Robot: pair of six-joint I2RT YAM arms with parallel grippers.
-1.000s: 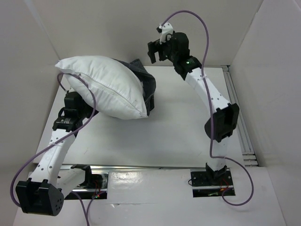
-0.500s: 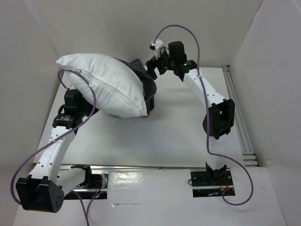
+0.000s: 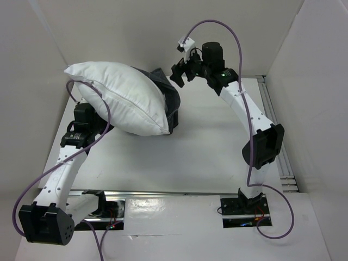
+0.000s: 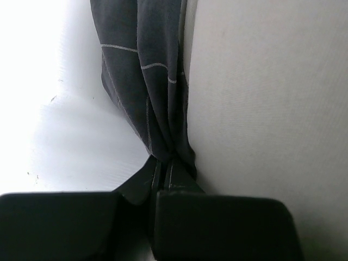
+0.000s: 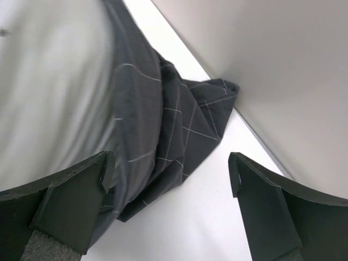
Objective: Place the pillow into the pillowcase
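on the left, the left gripper point(image 4: 163, 163) has its jaws pinched shut on a gathered fold of the dark grey checked pillowcase point(image 4: 144, 76), and its arm reaches under the white pillow point(image 3: 122, 98). the pillow lies puffy and bare on the far left part of the table point(image 3: 212, 147), with the pillowcase bunched at its right end. further right, the right gripper point(image 3: 180, 76) hangs near the back wall with its jaws wide apart and nothing between them, just beside the crumpled pillowcase and not touching it.
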